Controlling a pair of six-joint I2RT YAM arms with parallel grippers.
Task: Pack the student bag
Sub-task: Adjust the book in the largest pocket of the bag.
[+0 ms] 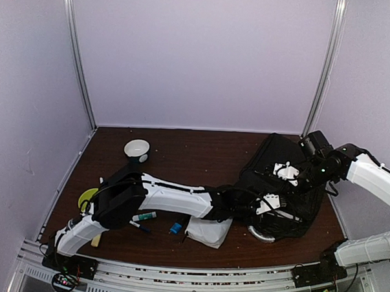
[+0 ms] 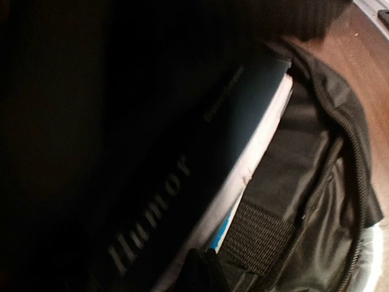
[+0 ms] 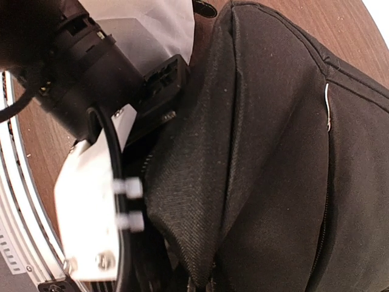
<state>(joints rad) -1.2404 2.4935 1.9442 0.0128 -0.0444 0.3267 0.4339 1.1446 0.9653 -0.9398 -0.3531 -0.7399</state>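
The black student bag [image 1: 287, 189] lies at the right of the table, its grey handle [image 1: 261, 235] at the near side. My left gripper [image 1: 260, 206] reaches into the bag's opening. In the left wrist view its fingertips [image 2: 206, 271] are together against the near edge of a dark book [image 2: 182, 164] titled "Humor", which lies inside the bag [image 2: 316, 182]. My right gripper [image 1: 291, 171] is shut on a fold of the bag's fabric [image 3: 206, 201] and holds the flap up. The left arm's wrist [image 3: 91, 201] shows beside the fold.
A white fabric pouch [image 1: 208, 231] lies by the left forearm. A white bowl [image 1: 137, 148] stands at the back left. A yellow-green dish [image 1: 87, 197], a green-capped marker [image 1: 144, 216], a dark pen [image 1: 139, 227] and a small blue thing [image 1: 175, 228] lie at the near left.
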